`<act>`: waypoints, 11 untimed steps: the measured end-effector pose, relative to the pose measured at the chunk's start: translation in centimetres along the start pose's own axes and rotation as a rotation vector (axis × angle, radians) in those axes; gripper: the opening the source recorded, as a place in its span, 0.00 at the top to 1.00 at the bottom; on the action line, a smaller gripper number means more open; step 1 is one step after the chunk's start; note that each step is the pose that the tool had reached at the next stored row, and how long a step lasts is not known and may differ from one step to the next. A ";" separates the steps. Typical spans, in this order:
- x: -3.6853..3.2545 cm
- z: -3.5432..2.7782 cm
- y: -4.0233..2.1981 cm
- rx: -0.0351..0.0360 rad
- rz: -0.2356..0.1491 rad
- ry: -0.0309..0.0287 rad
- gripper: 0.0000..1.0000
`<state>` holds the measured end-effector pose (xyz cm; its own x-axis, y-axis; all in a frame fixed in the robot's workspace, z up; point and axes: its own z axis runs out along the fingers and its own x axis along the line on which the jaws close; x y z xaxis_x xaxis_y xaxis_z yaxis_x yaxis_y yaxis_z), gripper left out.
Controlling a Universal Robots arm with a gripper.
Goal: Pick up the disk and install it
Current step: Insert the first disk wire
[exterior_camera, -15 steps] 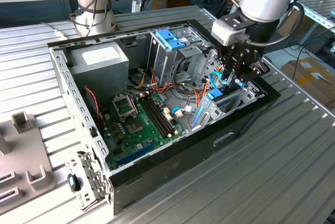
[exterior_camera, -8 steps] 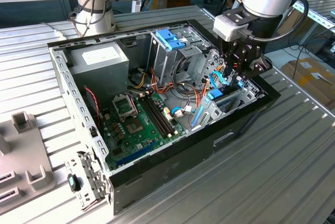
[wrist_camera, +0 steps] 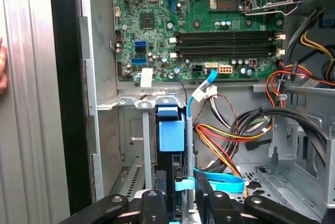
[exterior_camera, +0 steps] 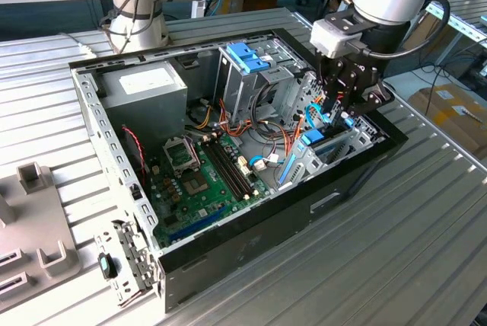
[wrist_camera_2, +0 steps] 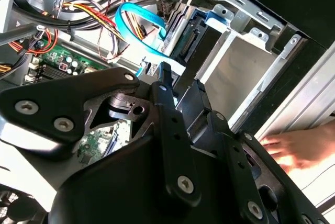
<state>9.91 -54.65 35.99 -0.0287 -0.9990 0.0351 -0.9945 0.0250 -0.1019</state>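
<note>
looming over half-hidden disk (wrist_camera: 171, 136): end effector (wrist_camera: 180, 199)

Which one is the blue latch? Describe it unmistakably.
In the open computer case, find the tall metal cage beside the grey power supply. The latch is the blocky blue plastic on its top; other blue parts sit lower.
</note>
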 end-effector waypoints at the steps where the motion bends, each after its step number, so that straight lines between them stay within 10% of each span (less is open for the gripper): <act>1: 0.00 0.02 -0.16 -0.0050 0.006 0.0008 0.64; 11: -0.06 0.20 -2.00 -0.0560 0.021 0.0041 0.64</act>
<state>11.92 -54.65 35.99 -0.0501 -0.9980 0.0376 -0.9977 0.0484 -0.0469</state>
